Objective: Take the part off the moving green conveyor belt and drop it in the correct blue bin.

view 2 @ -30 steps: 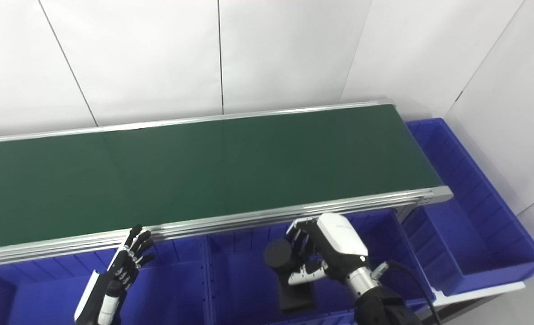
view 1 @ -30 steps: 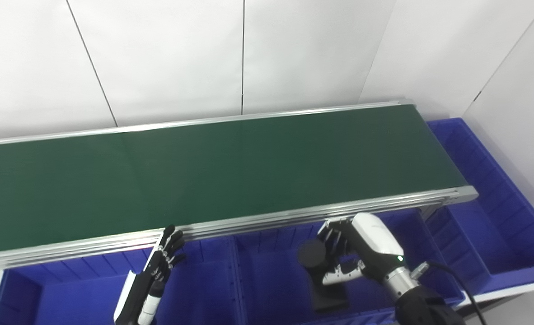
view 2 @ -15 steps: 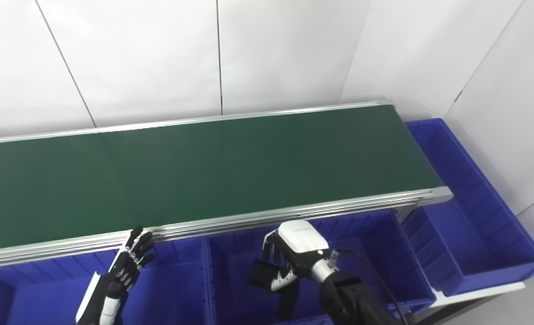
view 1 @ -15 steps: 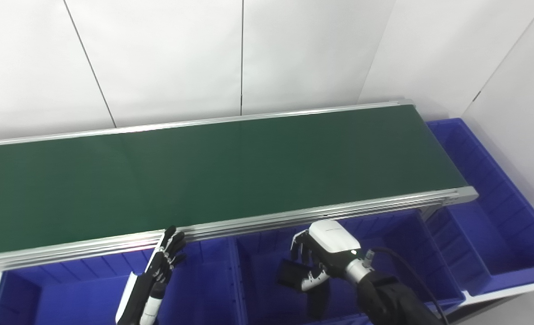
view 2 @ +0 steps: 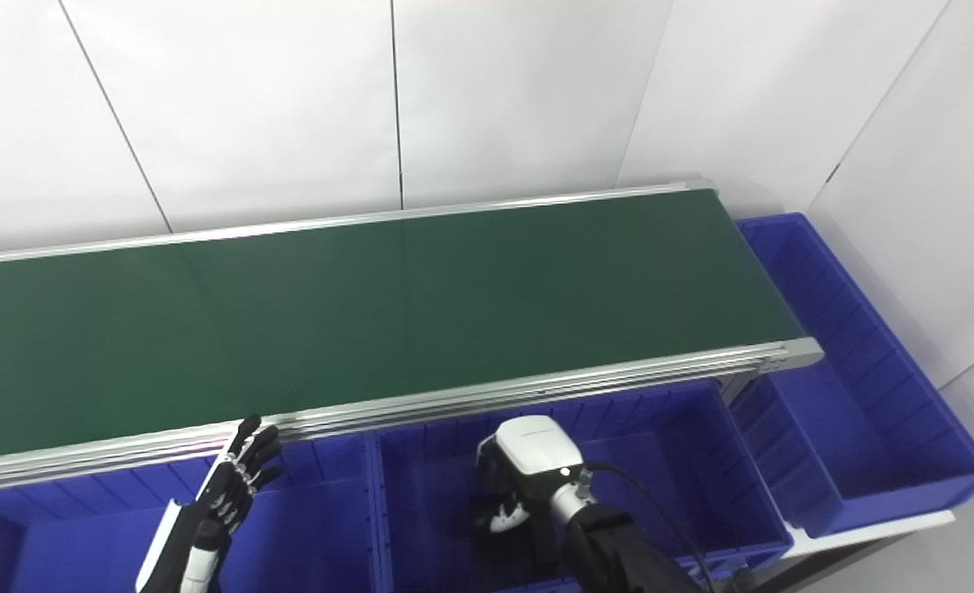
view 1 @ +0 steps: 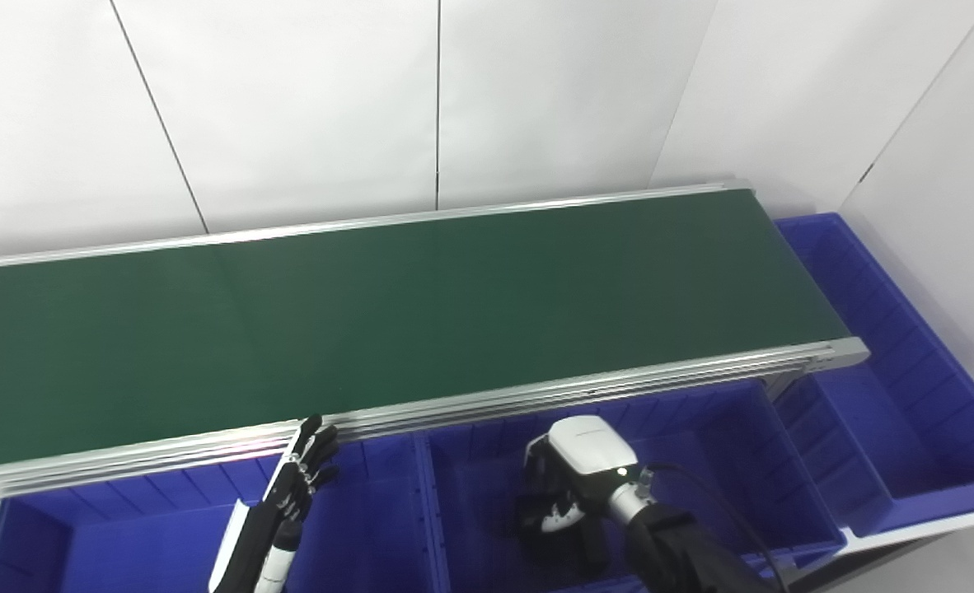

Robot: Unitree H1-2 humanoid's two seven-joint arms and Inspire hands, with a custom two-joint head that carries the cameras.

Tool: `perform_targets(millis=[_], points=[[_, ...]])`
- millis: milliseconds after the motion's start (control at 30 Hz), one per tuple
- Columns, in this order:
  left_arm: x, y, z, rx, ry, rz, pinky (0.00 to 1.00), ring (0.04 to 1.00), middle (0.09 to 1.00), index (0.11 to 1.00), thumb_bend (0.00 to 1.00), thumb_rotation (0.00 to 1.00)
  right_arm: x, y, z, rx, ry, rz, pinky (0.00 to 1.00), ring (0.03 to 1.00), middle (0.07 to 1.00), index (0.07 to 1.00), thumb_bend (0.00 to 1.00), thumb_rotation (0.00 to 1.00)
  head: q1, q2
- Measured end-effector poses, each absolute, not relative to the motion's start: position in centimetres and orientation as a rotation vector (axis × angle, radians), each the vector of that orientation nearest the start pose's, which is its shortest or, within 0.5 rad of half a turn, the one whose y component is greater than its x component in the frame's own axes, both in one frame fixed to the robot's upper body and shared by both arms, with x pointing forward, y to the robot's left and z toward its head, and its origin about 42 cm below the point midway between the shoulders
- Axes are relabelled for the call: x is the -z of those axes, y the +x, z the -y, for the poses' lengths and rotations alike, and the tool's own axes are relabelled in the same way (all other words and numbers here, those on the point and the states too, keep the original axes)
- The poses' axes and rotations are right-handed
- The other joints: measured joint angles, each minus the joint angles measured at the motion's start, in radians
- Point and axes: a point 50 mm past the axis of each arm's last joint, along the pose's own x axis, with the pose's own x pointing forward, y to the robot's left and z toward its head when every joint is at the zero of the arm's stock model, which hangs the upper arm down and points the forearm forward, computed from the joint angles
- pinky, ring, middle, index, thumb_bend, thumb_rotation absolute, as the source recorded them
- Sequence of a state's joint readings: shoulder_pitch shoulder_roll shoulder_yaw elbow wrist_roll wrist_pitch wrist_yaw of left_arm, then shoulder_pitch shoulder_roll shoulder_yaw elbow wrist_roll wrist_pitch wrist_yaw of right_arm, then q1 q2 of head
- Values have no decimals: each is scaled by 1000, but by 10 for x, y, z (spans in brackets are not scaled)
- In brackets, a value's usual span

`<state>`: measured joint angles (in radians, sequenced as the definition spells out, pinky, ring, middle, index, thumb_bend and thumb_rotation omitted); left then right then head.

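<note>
My right hand is low inside the middle blue bin, just below the belt's front rail. Its fingers curl down around a black part, which shows only as a dark shape under the palm, close to the bin floor. My left hand is open and empty, fingers spread and pointing forward, in front of the rail above the left blue bin. The green conveyor belt carries nothing that I can see.
A third blue bin stands at the belt's right end, along the wall. The aluminium front rail overhangs the back of the bins. White wall panels stand behind and to the right.
My right hand has moved down into the middle bin, carrying the black part from rail height to near the bin floor. My left hand has not moved.
</note>
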<state>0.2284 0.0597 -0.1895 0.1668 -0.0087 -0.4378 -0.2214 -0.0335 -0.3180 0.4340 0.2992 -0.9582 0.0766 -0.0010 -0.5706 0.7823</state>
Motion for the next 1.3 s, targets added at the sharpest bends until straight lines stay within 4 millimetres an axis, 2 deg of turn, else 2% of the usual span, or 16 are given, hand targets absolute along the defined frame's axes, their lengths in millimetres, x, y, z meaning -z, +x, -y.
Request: perform_targets(millis=[167, 200, 233, 267, 333, 367, 467, 600, 700, 733, 800, 900, 1067, 1133, 1267, 1300], points=[[-25, 184, -184, 357, 21, 38, 894, 927, 938, 969, 799, 966, -6, 261, 237, -474, -1330, -191, 389, 468, 469, 514, 525, 9, -2, -3], [-25, 184, -184, 357, 22, 38, 896, 929, 939, 969, 797, 965, -6, 260, 237, -473, -1323, -193, 423, 509, 544, 503, 522, 100, -2, -3], [-25, 184, -184, 357, 22, 38, 897, 929, 939, 969, 796, 965, -6, 260, 237, -473, -1318, -195, 448, 536, 585, 535, 595, 192, -2, -3], [-25, 184, -184, 357, 21, 38, 896, 930, 940, 971, 796, 966, -6, 261, 237, -473, -1312, -198, 494, 582, 634, 640, 804, 378, 3, -8], [-25, 184, -184, 359, 20, 37, 896, 931, 940, 972, 796, 966, -8, 261, 238, -477, -1295, -203, 510, 598, 651, 672, 868, 437, 8, -9], [-25, 184, -183, 359, 20, 36, 890, 928, 937, 971, 793, 964, -9, 261, 237, -481, -1290, -204, 529, 623, 677, 708, 916, 518, 8, -9], [-25, 183, -183, 362, 22, 36, 885, 923, 933, 970, 799, 965, -26, 259, 235, -501, -1264, -191, 549, 651, 706, 741, 952, 594, 18, -9], [-25, 183, -181, 362, 23, 37, 881, 918, 926, 966, 802, 962, -51, 251, 235, -456, -1190, -177, 500, 615, 680, 731, 961, 590, 49, -5], [-24, 182, -180, 357, 35, 34, 876, 917, 924, 966, 798, 965, -76, 236, 229, -419, -1095, -113, 484, 599, 673, 733, 951, 648, 72, 0], [-24, 182, -179, 356, 36, 34, 875, 917, 923, 965, 796, 964, -84, 228, 226, -408, -1058, -92, 480, 594, 669, 731, 947, 649, 102, 3], [-24, 181, -177, 354, 46, 34, 874, 916, 922, 964, 794, 962, -100, 215, 218, -398, -998, -46, 473, 583, 664, 730, 932, 643, 103, 3], [-24, 180, -170, 365, 44, 35, 863, 909, 913, 954, 816, 963, -117, 194, 212, -367, -857, -10, 460, 559, 658, 733, 920, 631, 199, 3], [-21, 178, -162, 356, 64, 28, 838, 897, 902, 936, 854, 961, -119, 175, 210, -316, -605, -24, 479, 574, 656, 713, 914, 628, 299, 3], [-19, 178, -159, 354, 67, 23, 835, 897, 902, 934, 852, 956, -117, 170, 202, -295, -501, 4, 463, 564, 643, 700, 867, 625, 344, 0], [-19, 177, -154, 340, 76, 25, 832, 894, 900, 935, 837, 945, -104, 169, 185, -180, -246, 48, 518, 597, 674, 719, 828, 752, 418, -6], [-19, 178, -152, 342, 76, 26, 841, 899, 905, 937, 825, 939, -98, 168, 179, -157, -176, 42, 558, 633, 699, 733, 814, 819, 437, -11]])
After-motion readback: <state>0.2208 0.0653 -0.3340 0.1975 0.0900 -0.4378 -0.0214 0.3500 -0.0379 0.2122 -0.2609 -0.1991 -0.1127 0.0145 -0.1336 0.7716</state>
